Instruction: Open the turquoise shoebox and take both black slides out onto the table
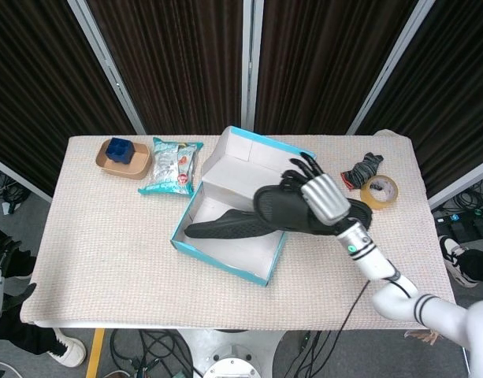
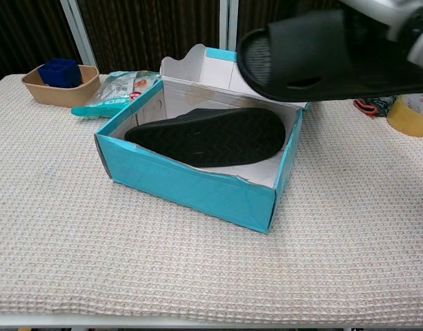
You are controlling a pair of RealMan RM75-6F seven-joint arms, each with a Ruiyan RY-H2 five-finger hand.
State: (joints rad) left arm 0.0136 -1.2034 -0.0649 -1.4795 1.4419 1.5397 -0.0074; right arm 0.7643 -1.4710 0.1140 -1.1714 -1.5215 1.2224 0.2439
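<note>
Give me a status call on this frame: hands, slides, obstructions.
Right hand grips one black slide, airborne past the turquoise shoebox. Second slide sole-up inside the box. Left hand off the table's left side. Tape roll and gloves nearby.

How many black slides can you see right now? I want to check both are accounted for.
2. One slide is held up by the right hand, over the right side of the turquoise shoebox. The other slide lies sole-up inside the box. Nothing suggests a hidden third.
</note>
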